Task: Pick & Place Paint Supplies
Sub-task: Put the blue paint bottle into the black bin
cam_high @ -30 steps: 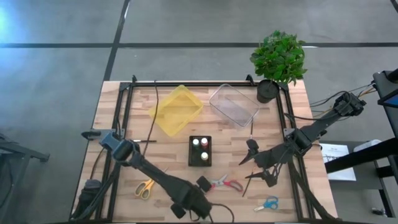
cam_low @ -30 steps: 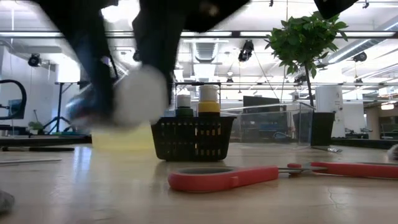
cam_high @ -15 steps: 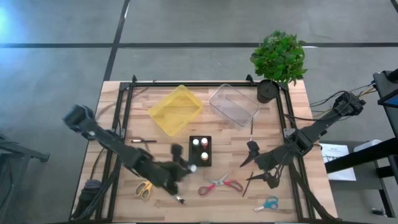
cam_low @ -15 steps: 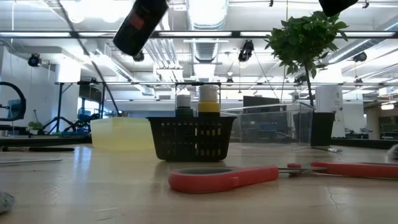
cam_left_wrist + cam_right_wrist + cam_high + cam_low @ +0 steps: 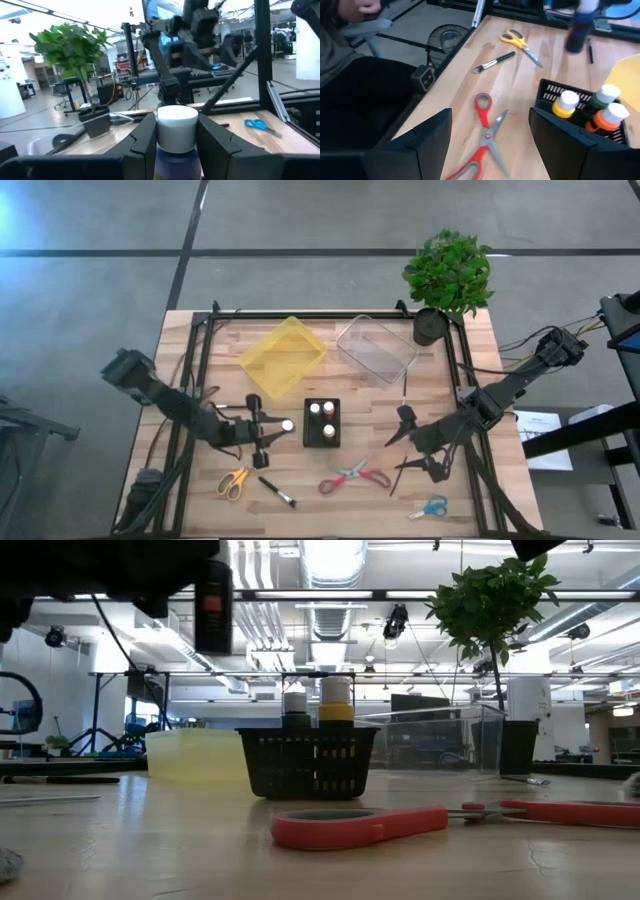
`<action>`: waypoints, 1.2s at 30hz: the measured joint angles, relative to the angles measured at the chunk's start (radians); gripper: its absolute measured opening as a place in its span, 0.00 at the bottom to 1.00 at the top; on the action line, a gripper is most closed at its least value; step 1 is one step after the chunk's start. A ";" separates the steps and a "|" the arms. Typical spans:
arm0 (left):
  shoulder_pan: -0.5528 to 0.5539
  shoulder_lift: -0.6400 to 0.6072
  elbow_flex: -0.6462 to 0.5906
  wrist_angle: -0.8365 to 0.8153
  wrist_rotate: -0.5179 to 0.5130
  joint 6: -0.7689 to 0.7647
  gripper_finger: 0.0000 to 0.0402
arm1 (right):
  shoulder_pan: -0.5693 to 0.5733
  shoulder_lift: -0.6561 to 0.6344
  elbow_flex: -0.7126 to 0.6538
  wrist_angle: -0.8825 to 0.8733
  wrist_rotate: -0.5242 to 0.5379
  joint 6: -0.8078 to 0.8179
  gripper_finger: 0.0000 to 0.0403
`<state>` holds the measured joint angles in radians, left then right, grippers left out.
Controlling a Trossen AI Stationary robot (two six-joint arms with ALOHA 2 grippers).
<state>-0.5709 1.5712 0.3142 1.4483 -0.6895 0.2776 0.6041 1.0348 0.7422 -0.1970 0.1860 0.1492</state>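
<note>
2 arms are working over the wooden table [image 5: 180, 340], and the left gripper [image 5: 272, 430] is hanging above it, just left of the black basket [image 5: 322, 423], its fingers [image 5: 142, 140] clamping a white-capped paint bottle [image 5: 176, 131] on both sides. 3 more bottles are sitting upright in that basket, with orange [image 5: 608, 116], yellow [image 5: 565, 103] and white [image 5: 606, 94] tops. Red-handled scissors [image 5: 355, 476] are lying flat just in front of the basket, yellow-handled scissors [image 5: 232, 481] are lying toward the left front corner, blue-handled scissors [image 5: 431, 507] toward the right front, and a dark-handled brush [image 5: 276, 492] is resting between the yellow and red pairs. The right gripper [image 5: 412, 442] is waiting right of the basket, its jaws standing wide with nothing between them. Yellow [image 5: 283, 356] and clear [image 5: 376, 348] bins are sitting behind the basket, beside a potted plant [image 5: 447, 275].
</note>
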 joint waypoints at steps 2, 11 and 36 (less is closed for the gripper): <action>0.002 0.079 0.039 0.062 -0.016 0.011 0.27 | 0.000 0.000 0.000 0.002 0.003 -0.016 0.65; 0.009 0.207 0.099 0.121 -0.112 -0.127 0.27 | 0.000 0.000 -0.010 0.013 0.023 -0.050 0.65; 0.027 0.435 0.231 0.123 -0.201 -0.238 0.27 | 0.000 0.000 -0.029 0.047 0.026 -0.056 0.65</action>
<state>-0.5434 2.0062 0.5453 1.5709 -0.8906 0.0395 0.6041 1.0348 0.7128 -0.1497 0.2119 0.0933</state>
